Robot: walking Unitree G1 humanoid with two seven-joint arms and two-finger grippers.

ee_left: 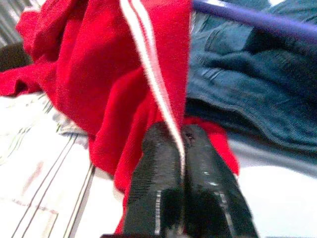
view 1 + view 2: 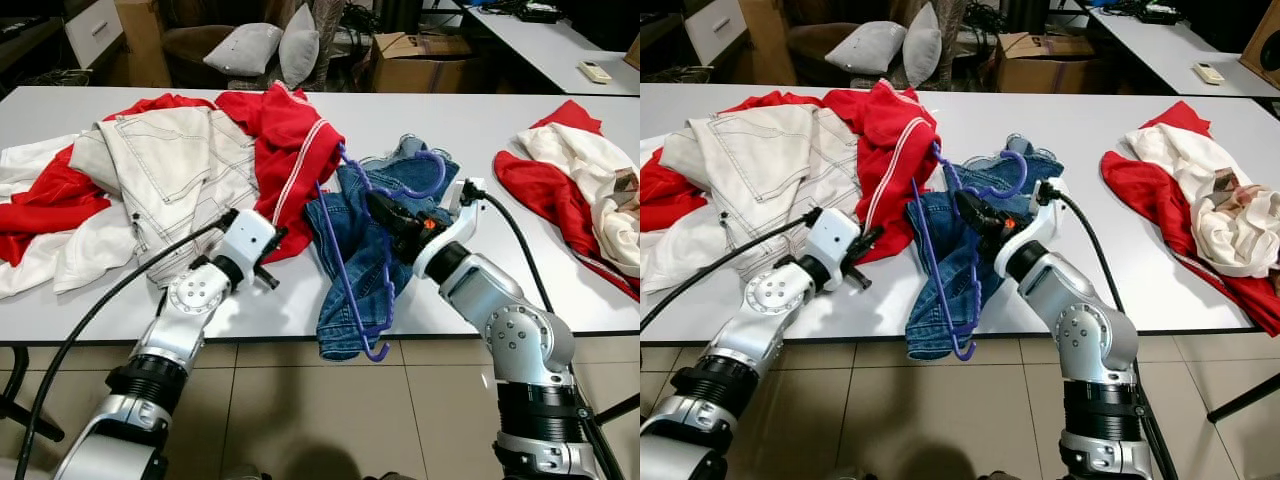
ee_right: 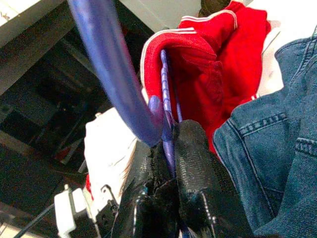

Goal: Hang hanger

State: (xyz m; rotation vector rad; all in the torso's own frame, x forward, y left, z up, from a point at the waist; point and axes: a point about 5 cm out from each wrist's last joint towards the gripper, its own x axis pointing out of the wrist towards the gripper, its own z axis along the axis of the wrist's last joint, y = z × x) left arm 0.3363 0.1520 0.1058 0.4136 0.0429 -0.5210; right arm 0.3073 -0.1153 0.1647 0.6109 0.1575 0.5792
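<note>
While clamped on the thin purple plastic hanger (image 2: 352, 262) near its neck, below the curved hook, right gripper (image 2: 385, 213) holds it lifted off the crumpled blue denim jeans (image 2: 355, 300), tilted, hook end up over the far part of the denim and lower end hanging past the near edge of the white table (image 2: 560, 290). Probably held there because the neck gives a firm grip and leaves the hook free to catch on a rail. Seen in the right wrist view: both black fingers (image 3: 198, 168) pressed together with the purple bar between them, the hook curving away just beyond.

Further toward the robot's left, left gripper (image 2: 270, 262) closed on the white-striped edge of the red fabric garment (image 2: 290, 150), fingers (image 1: 158, 173) shut tight with the stripe running between them in the wrist view. Likely held so that the hanger can go into the red garment, since the hanger's upper arm reaches inside the cloth, which drapes over its end.

Beyond that, white jeans (image 2: 180, 170) spread over more red cloth at the left, and a separate red-and-white heap (image 2: 590, 190) well apart at the right. No rail or rod in sight to hang from, so the hanging step judged not yet begun.
</note>
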